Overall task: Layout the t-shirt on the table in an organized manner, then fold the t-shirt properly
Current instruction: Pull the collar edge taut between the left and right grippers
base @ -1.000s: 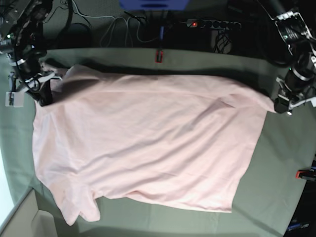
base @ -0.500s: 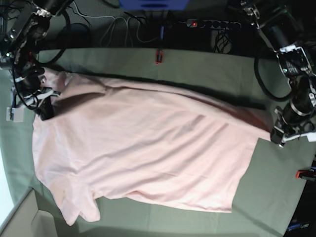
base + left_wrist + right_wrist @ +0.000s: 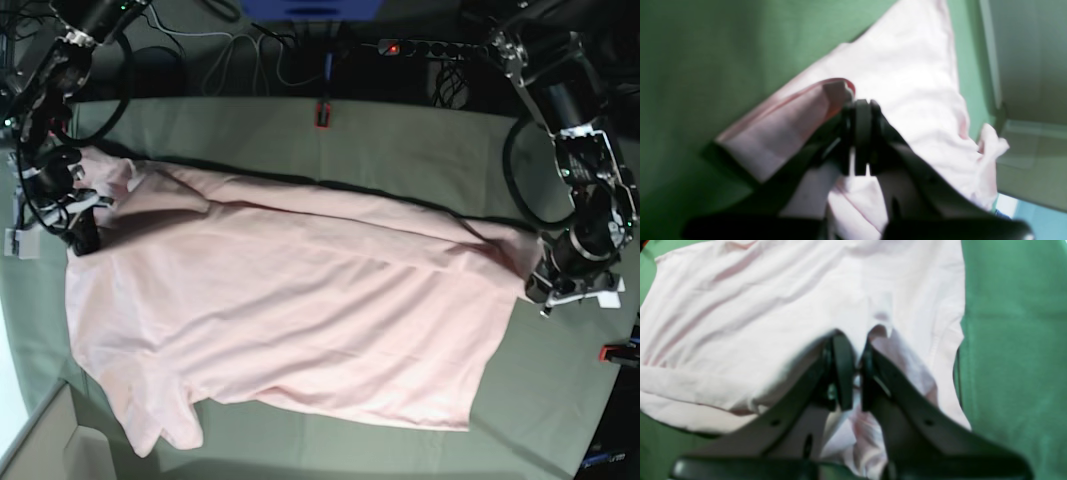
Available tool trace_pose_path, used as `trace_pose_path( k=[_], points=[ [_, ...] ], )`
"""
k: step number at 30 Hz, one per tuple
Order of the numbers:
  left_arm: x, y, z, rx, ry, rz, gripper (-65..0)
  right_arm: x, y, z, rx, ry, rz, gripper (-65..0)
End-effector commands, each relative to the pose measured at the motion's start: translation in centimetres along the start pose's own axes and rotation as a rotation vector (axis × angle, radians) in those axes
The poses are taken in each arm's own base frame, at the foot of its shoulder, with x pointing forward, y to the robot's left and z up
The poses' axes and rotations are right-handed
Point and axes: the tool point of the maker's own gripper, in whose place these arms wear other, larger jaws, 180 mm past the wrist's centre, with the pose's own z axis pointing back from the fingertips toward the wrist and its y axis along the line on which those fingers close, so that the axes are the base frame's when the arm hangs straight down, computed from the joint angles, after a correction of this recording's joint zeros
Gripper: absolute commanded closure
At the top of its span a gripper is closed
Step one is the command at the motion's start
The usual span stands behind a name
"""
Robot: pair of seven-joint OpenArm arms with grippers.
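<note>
The pale pink t-shirt [image 3: 300, 310] lies spread across the grey-green table [image 3: 420, 140], with no lettering showing. Its far edge is lifted and casts a dark shadow line. At the right of the base view my left gripper [image 3: 540, 285] is shut on a corner of the shirt. The left wrist view shows the jaws [image 3: 862, 103] pinching a folded hem of the t-shirt [image 3: 917, 76]. At the left of the base view my right gripper [image 3: 82, 238] is shut on the other far corner. In the right wrist view its jaws [image 3: 857, 340] clamp bunched fabric of the t-shirt [image 3: 756, 306].
Red clamps sit at the far edge [image 3: 322, 113] and right edge [image 3: 617, 352] of the table. A power strip [image 3: 430, 48] and cables lie behind the table. A grey box corner [image 3: 40, 440] stands at the near left.
Both grippers have moved toward the near side, carrying the shirt's far edge with them. The left gripper travelled farther. The raised edge now slants across the shirt.
</note>
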Motion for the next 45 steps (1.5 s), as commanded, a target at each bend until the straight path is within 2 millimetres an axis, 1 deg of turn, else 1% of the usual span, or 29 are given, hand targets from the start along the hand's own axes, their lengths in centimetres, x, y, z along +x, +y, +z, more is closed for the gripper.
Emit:
trace_pose_path(
  k=[1,4,7,9,11,13,15,16,17,19,21,23,25,28,29,31,33,38,41,42,43,45],
  points=[
    [2.1,-2.2,0.0,-0.053,-0.045,-0.011,-0.5,1.9,0.3,-0.4,0.023,-0.061,0.007,-4.6],
    [1.9,-2.0,-0.3,-0.046,-0.032,0.0,-0.6,1.6,-0.3,-1.1,0.025,-0.045,-0.01,-11.6],
    [2.7,-3.1,-0.5,-0.066,-0.042,-0.003,-1.0,1.7,-0.6,-1.9,0.031,-0.04,-0.03,-19.2],
    [2.9,-3.2,-0.6,-0.066,-0.039,-0.001,-5.6,1.9,-1.1,-2.3,0.03,-0.034,-0.031,-25.3],
    [2.9,-3.3,-0.7,-0.067,-0.035,0.001,-15.2,1.7,-1.5,-2.5,0.029,-0.008,-0.032,-31.0],
    [3.2,-3.6,-0.6,-0.072,-0.043,-0.001,-27.9,1.6,-2.0,-2.4,0.021,0.013,-0.021,-34.7],
    [3.2,-3.6,-0.6,-0.075,-0.044,-0.004,-38.7,1.5,-2.1,-2.2,0.017,0.018,-0.022,-36.0],
    [3.2,-3.6,-0.5,-0.076,-0.045,-0.008,-43.0,1.4,-2.2,-2.2,0.015,0.019,-0.022,-36.0],
    [3.2,-3.6,-0.5,-0.076,-0.044,-0.009,-45.4,1.2,-2.4,-2.0,0.011,0.025,-0.019,-36.0],
    [2.9,-3.3,-0.4,-0.073,-0.041,-0.01,-45.3,0.7,-3.1,-1.3,-0.004,0.041,0.001,-35.9],
    [2.7,-2.5,0.3,-0.061,-0.048,-0.025,-43.8,-0.3,-3.5,-0.6,-0.016,0.063,0.009,-35.9],
    [1.8,-0.8,1.0,-0.031,-0.048,-0.038,-43.8,-1.2,-3.8,0.2,-0.026,0.085,0.018,-35.8],
    [0.6,0.8,1.4,-0.001,-0.028,-0.039,-43.8,-1.8,-4.5,1.2,-0.042,0.108,0.044,-35.8],
    [-0.8,3.1,1.9,0.045,-0.006,-0.039,-43.8,-3.0,-4.8,2.2,-0.052,0.141,0.051,-35.8],
    [-0.7,3.8,2.0,0.059,-0.017,-0.042,-43.8,-3.5,-4.9,2.4,-0.055,0.151,0.051,-35.8],
    [0.2,5.1,2.4,0.099,-0.064,-0.076,-43.7,-4.1,-5.0,2.8,-0.058,0.168,0.049,-35.8],
    [0.5,5.2,2.2,0.12,-0.084,-0.126,-43.7,-4.7,-5.2,3.1,-0.061,0.183,0.048,-35.8],
    [0.3,5.4,1.9,0.159,-0.093,-0.216,-43.6,-5.5,-5.3,3.5,-0.065,0.199,0.043,-35.7],
    [-0.7,6.5,1.3,0.195,-0.06,-0.215,-43.6,-5.6,-5.4,3.6,-0.066,0.2,0.043,-35.7],
    [-1.3,7.2,1.1,0.208,-0.043,-0.204,-43.5,-5.4,-5.4,3.5,-0.066,0.188,0.044,-35.7],
    [-1.5,7.4,0.7,0.212,-0.031,-0.191,-43.5,-5.2,-5.4,3.5,-0.068,0.175,0.044,-35.7],
    [-2.2,8.0,0.1,0.228,-0.004,-0.175,-43.5,-5.0,-6.0,4.0,-0.085,0.155,0.043,-35.9]
  ],
)
